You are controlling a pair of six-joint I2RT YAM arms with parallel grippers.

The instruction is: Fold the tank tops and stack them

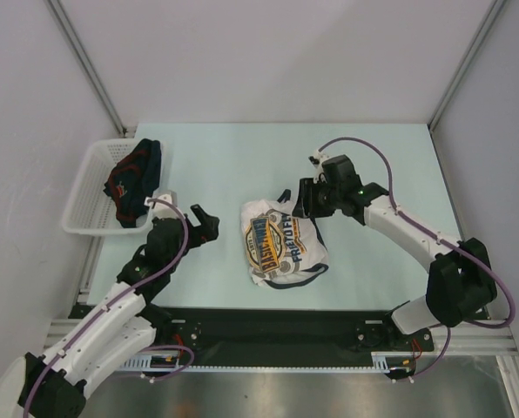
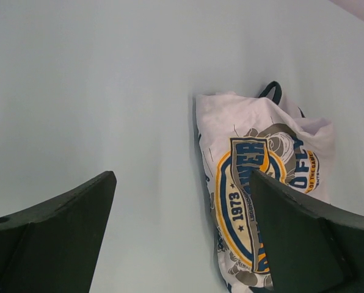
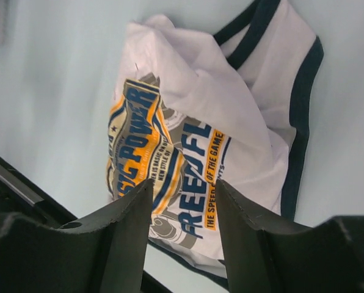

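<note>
At the near edge, a black rail (image 1: 277, 329) is seen carrying both arm bases. Just beyond it, on the left, the left gripper (image 1: 205, 223) is held raised over bare table (image 1: 373, 157), its jaws spread wide with nothing between them; it is pointed toward the white top (image 1: 281, 244), which lies near but apart from it. The white top is found in the middle of the table, bunched into a rough, lumpy rectangle with the yellow-blue print facing up and a dark strap loop poking out at its far edge. Over that far edge the right gripper (image 1: 293, 204) is poised, jaws partly apart, with no cloth pinched between them. Farthest away, at the left, the navy top (image 1: 136, 178) is heaped in a white basket (image 1: 77, 196). The fold appears unfinished. It would be done best if the loose strap and trim were tucked in first, opposite edges were pinched one by each arm, and the cloth were drawn taut before being laid over. A grip taken through several layers is likely to drag the whole bundle.
</note>
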